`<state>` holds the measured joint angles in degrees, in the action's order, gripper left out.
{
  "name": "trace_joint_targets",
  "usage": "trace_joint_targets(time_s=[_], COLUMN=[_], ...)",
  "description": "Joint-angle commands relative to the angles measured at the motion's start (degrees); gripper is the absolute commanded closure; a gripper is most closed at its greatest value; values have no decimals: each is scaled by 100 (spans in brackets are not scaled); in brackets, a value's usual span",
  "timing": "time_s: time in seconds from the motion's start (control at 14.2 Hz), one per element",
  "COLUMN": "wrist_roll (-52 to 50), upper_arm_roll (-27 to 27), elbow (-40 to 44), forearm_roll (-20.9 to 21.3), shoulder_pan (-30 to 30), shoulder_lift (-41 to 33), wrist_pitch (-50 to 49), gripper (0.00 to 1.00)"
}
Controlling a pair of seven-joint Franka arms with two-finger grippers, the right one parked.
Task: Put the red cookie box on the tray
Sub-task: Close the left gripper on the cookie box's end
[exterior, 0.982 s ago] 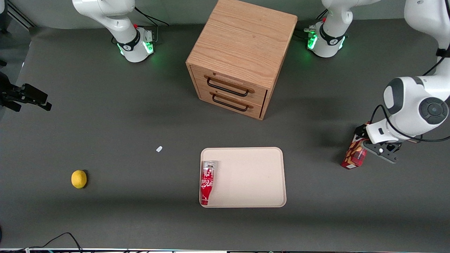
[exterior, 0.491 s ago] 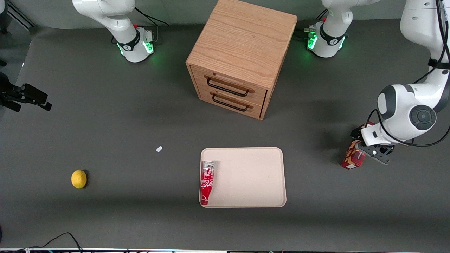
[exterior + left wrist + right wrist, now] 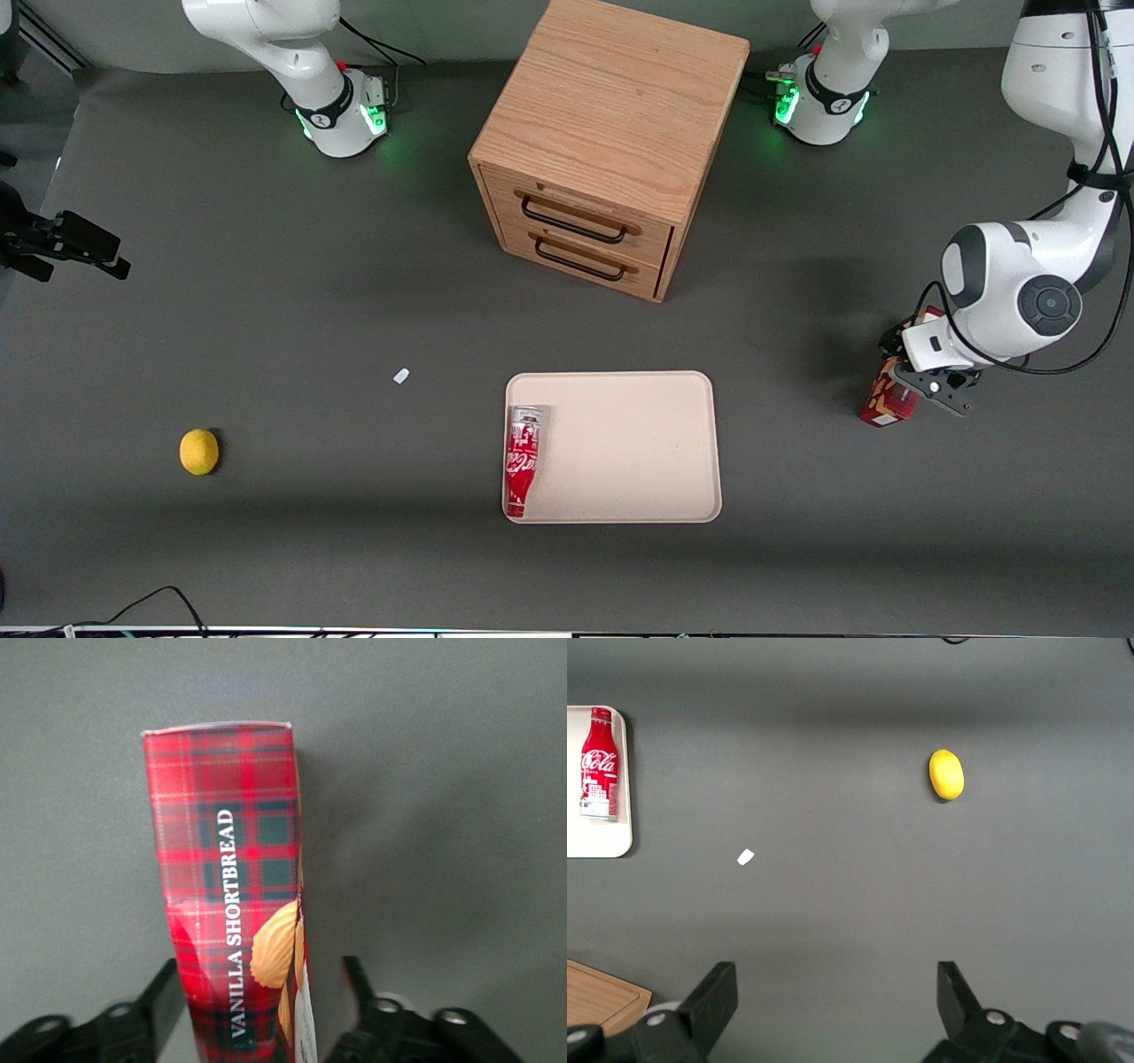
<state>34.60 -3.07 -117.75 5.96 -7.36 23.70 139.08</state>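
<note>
The red cookie box point(image 3: 887, 403) lies on the dark table toward the working arm's end, well apart from the tray point(image 3: 638, 443). In the left wrist view the box point(image 3: 235, 868) shows red tartan, the words VANILLA SHORTBREAD and a cookie picture. My left gripper point(image 3: 923, 374) is down over the box's middle. It is open point(image 3: 263, 973): one finger point(image 3: 166, 992) is against the box's side and the other finger point(image 3: 356, 979) stands a small gap off. The pale beige tray holds only a red Coca-Cola bottle point(image 3: 522, 458) along its edge.
A wooden two-drawer cabinet point(image 3: 602, 142) stands farther from the front camera than the tray. A yellow lemon point(image 3: 198, 451) and a small white scrap point(image 3: 401, 376) lie toward the parked arm's end. The tray's corner point(image 3: 602, 843) also shows in the right wrist view.
My left gripper and wrist have shifted a little along the box toward the tray's side and now cover more of it. The box has not moved.
</note>
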Motion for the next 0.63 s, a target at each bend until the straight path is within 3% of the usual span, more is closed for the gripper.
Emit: trace_joint_targets(time_s=[0.0, 0.07, 0.56], wrist_roll=[74, 65, 39], upper_arm_roll=[26, 26, 26], elbow=[-29, -28, 313], forearm_roll=[-25, -25, -33], shoulder_pan=[7, 7, 16], shoulder_lift=[-67, -67, -172], wrist_pitch=[-4, -30, -493], gripper=[96, 100, 100])
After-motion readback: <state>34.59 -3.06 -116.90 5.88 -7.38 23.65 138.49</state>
